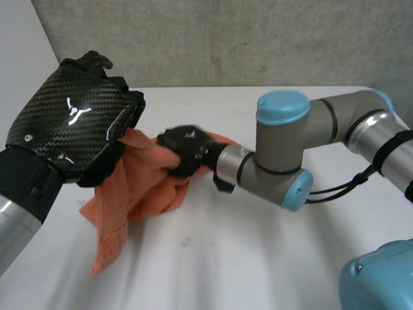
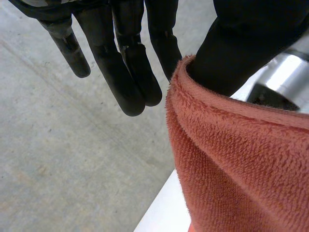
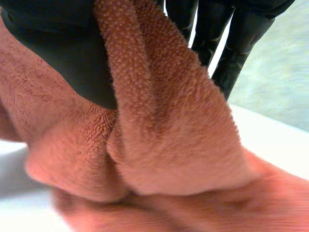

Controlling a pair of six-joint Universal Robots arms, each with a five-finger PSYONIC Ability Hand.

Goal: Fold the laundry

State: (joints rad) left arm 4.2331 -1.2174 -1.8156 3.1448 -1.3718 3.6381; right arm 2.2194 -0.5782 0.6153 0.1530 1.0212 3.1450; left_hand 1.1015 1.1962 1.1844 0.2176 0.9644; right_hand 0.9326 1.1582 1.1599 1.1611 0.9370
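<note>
Over the white table [image 1: 258, 258], we see left hand [image 1: 71, 123] and right hand [image 1: 186, 150] meet at the orange towel [image 1: 139, 184], its tail on the table. Left wrist: fingers [image 2: 123, 72] hang straight, off the towel. Right wrist: fingers [image 3: 239, 43] pinch a fold; we fear that lone grip slipping.

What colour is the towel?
The towel is plain salmon-orange; it shows best in the head view.

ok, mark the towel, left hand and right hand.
towel [image 1: 139, 184], head view, bunched middle.
left hand [image 1: 71, 119], head view, back of hand.
right hand [image 1: 184, 150], head view, back of hand.
</note>
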